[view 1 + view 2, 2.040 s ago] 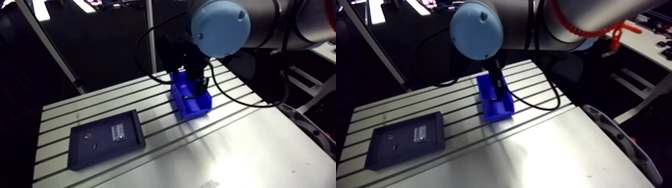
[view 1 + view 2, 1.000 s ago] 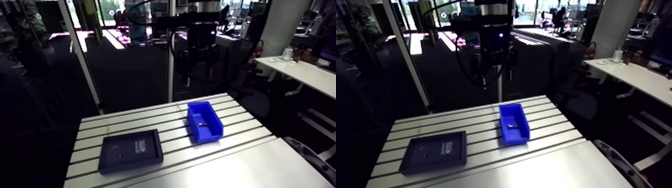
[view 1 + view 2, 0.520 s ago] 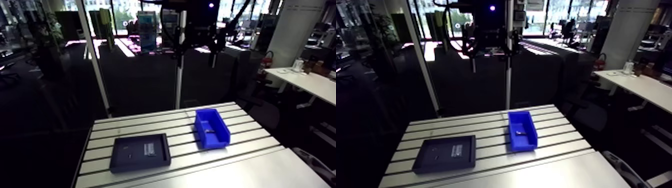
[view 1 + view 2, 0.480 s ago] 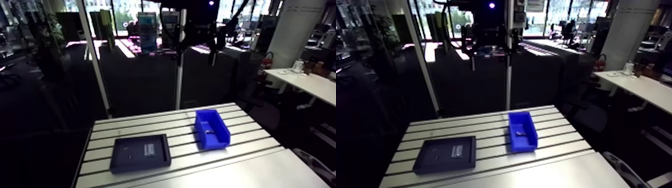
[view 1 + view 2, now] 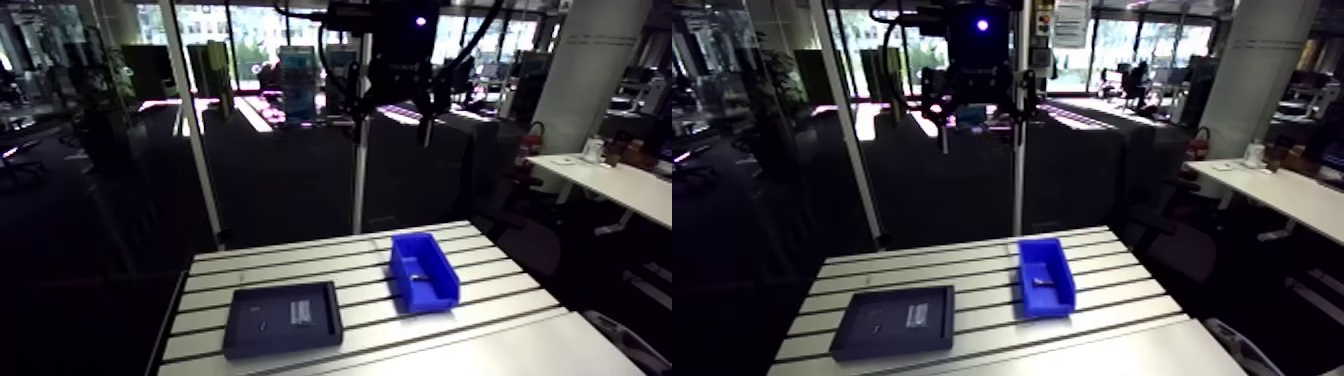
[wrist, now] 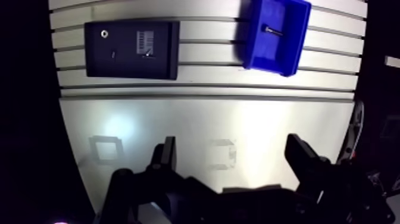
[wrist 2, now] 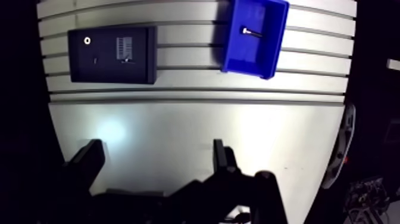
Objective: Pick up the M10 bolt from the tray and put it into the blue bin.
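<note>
A small metal bolt [image 6: 271, 30] lies inside the blue bin [image 6: 275, 36], which stands on the slotted table to the right of the dark tray [image 6: 131, 49]. In the arm view the bolt [image 5: 418, 277] shows as a pale speck on the bin's [image 5: 424, 270] floor. My gripper [image 6: 233, 156] hangs high above the smooth front part of the table, far from both. It is open, its dark fingers [image 6: 166, 155] wide apart with nothing between them. In the arm view the gripper [image 5: 977, 85] is high over the table's far edge.
The tray [image 5: 894, 321] holds a small ring-shaped part [image 6: 105, 34], a tiny screw [image 6: 113, 55] and a pale label patch [image 6: 144, 43]. The slotted aluminium table [image 5: 350, 260] ends in a smooth sheet [image 6: 196, 125] in front. A vertical post [image 5: 360, 150] rises behind the table.
Earlier the gripper was down at the blue bin; it has since risen high above the table. The arm camera rose and pulled back too. The bolt stays in the bin.
</note>
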Tool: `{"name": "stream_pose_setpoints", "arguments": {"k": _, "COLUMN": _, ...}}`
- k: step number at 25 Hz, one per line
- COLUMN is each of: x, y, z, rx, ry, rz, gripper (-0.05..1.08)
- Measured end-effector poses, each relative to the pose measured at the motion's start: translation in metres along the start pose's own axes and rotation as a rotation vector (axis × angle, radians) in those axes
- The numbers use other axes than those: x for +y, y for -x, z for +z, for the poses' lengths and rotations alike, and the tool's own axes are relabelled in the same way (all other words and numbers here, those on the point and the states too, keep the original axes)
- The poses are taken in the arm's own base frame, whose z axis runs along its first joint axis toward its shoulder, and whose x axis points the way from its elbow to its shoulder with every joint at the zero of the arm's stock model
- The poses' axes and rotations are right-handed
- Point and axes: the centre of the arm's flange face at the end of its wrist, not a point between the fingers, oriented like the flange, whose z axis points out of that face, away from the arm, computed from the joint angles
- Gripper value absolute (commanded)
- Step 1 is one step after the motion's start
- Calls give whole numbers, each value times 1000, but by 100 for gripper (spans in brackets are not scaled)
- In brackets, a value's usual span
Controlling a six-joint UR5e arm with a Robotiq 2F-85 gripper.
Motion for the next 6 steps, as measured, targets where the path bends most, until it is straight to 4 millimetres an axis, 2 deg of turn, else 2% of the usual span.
{"name": "stream_pose_setpoints", "arguments": {"k": 6, "x": 0, "y": 2, "z": -4, "rx": 7, "ry": 5, "rz": 4, "gripper": 1}}
